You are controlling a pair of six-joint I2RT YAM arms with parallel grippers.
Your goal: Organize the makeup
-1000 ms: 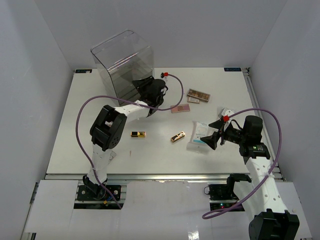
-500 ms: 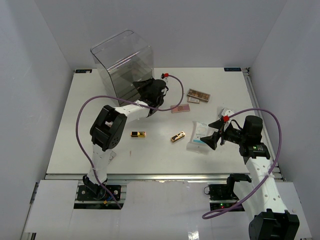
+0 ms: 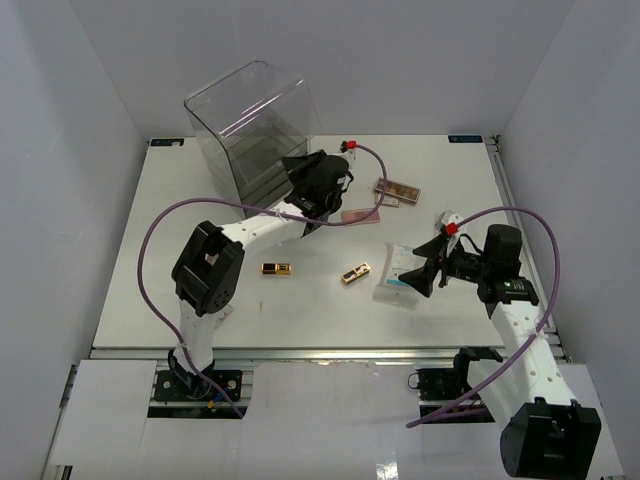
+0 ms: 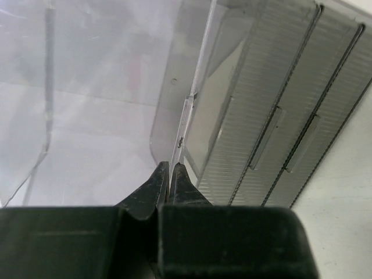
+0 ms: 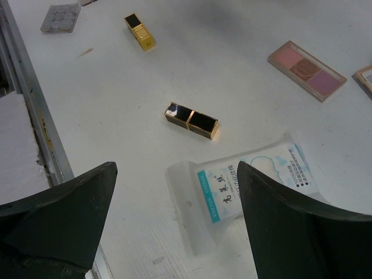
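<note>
My right fingers (image 5: 58,221) stood wide, the white-teal packet (image 5: 256,174) between them at lower centre, while my left fingers (image 4: 157,189) pinched the clear box (image 3: 250,120).

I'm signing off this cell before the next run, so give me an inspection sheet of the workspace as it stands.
Surface: white table, nothing spilled seen.
Job's things: two gold-black rectangular cases, pink flat palette, brown flat palettes, grey square palette, white-teal flat packet, all loose on the table.
Clutter: small brown fleck.
Grippers: left claw shut on a wall of the clear acrylic drawer box; right claw open over the packet.
Cables: purple cable on each arm, the left looping above the pink palette.
Surroundings: plain grey walls on three sides.
</note>
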